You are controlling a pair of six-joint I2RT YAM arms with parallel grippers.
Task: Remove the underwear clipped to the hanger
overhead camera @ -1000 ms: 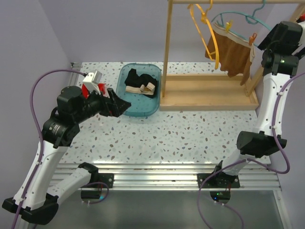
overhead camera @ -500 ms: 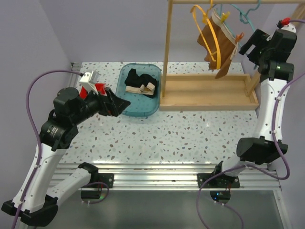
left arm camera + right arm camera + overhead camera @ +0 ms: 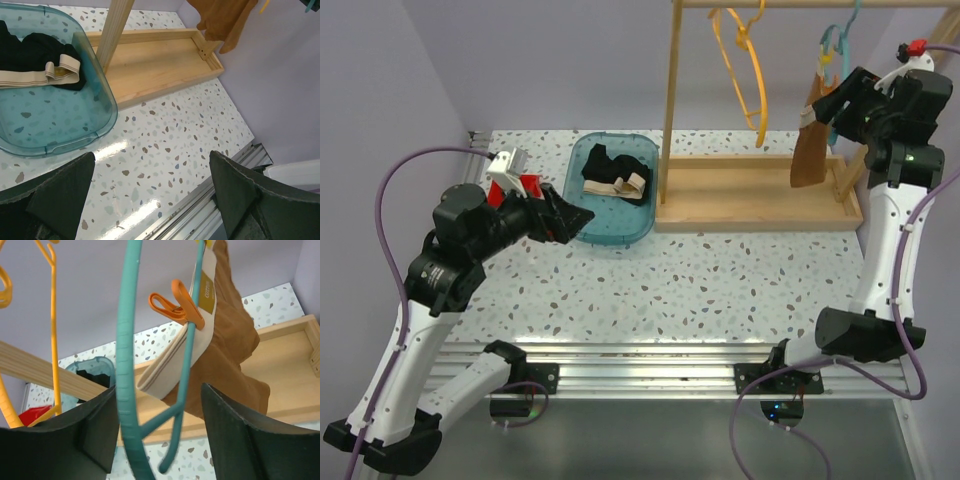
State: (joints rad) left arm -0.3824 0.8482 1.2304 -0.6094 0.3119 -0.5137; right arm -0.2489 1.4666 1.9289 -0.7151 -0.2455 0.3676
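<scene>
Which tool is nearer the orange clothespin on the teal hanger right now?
Right. The right tool is close to the orange clothespin, its jaws either side of the teal hanger. The left tool is far off, beside the teal bin.

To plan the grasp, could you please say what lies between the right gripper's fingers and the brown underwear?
The teal hanger and its orange clip, seen in the right wrist view.

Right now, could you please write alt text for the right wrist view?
An orange clip pins brown underwear to a teal hanger, which passes between the fingers of the closing right gripper. A yellow hanger hangs left; a wooden tray lies behind.
</scene>
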